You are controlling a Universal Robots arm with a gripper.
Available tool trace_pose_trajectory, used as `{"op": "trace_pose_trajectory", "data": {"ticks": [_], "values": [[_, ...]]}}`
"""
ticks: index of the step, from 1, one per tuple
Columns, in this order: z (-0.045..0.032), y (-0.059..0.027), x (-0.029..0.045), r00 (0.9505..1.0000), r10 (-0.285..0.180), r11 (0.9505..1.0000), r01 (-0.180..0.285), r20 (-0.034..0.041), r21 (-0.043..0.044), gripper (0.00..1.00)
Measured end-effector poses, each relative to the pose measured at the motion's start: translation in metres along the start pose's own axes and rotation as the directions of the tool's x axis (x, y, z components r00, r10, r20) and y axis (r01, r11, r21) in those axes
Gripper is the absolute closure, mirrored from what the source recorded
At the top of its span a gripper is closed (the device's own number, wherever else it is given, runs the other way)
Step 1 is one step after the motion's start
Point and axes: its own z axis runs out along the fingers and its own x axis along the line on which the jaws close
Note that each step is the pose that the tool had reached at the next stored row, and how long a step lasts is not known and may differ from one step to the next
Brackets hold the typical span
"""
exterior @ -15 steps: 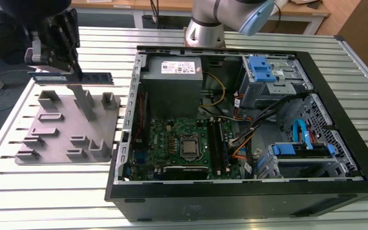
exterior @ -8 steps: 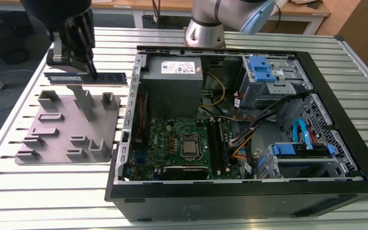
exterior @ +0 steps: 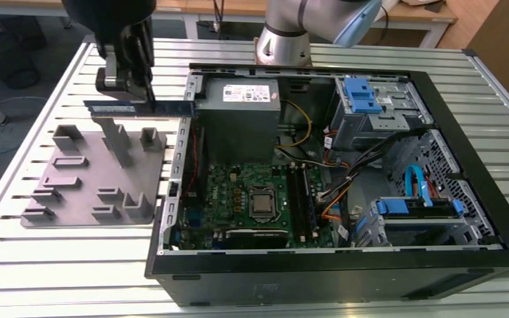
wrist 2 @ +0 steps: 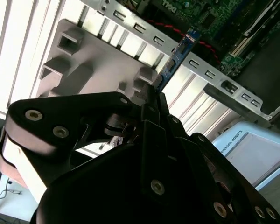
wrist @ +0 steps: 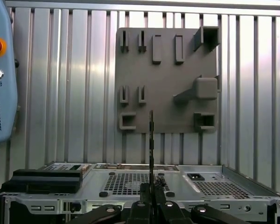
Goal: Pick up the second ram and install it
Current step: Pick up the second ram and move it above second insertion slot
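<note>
Slatted bench (exterior: 7, 265) with fixture (exterior: 77, 179) and open case (exterior: 325, 278). My pincer (exterior: 135, 96) pinches the ram (exterior: 113, 106), held above the fixture beside the case wall. Pick-up looks done; I judge the ram not yet seated on the motherboard (exterior: 236, 192).

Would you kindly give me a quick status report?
Hand shut on second ram. Ram held over grey fixture edge, beside open case. No obstruction seen.
</note>
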Motion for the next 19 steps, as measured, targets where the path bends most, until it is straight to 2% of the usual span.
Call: {"op": "trace_pose_trajectory", "data": {"ticks": [19], "values": [[-0.0008,-0.0526,0.0001,1.0,0.0,1.0,0.0,0.0001,-0.0006,0.86]]}}
